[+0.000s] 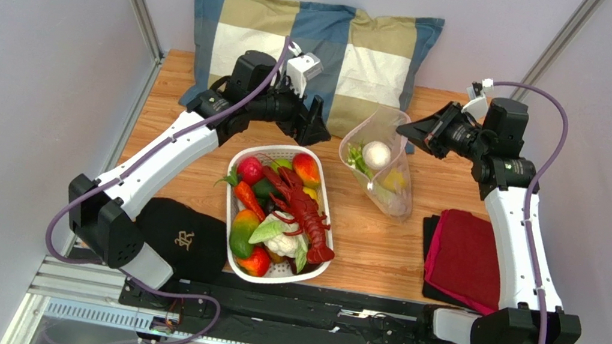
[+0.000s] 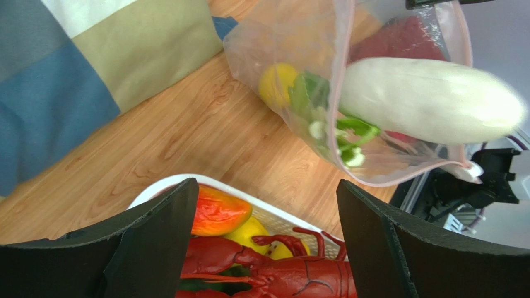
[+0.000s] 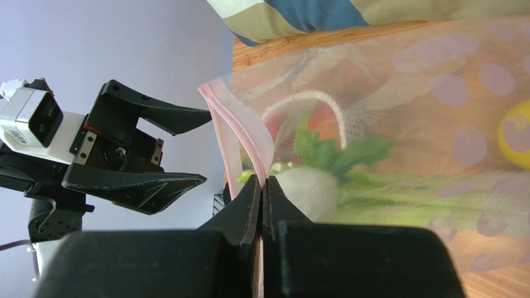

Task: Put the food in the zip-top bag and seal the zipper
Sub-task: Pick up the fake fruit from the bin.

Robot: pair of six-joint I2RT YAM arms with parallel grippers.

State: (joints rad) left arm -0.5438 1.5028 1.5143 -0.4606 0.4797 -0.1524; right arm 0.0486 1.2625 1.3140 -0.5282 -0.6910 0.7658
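Observation:
The clear zip-top bag is held up with its mouth open toward the left arm. Inside it lie the white-and-green leek-like stalk and a yellow fruit. My right gripper is shut on the bag's pinkish zipper strip, pinched flat between the jaws in the right wrist view. My left gripper is open and empty, just left of the bag mouth and above the far end of the basket. In the left wrist view the stalk fills the bag mouth.
A white slotted basket at centre holds more toy food, with a red lobster on top. A plaid pillow lies at the back. A black cap sits front left, and folded red cloth front right.

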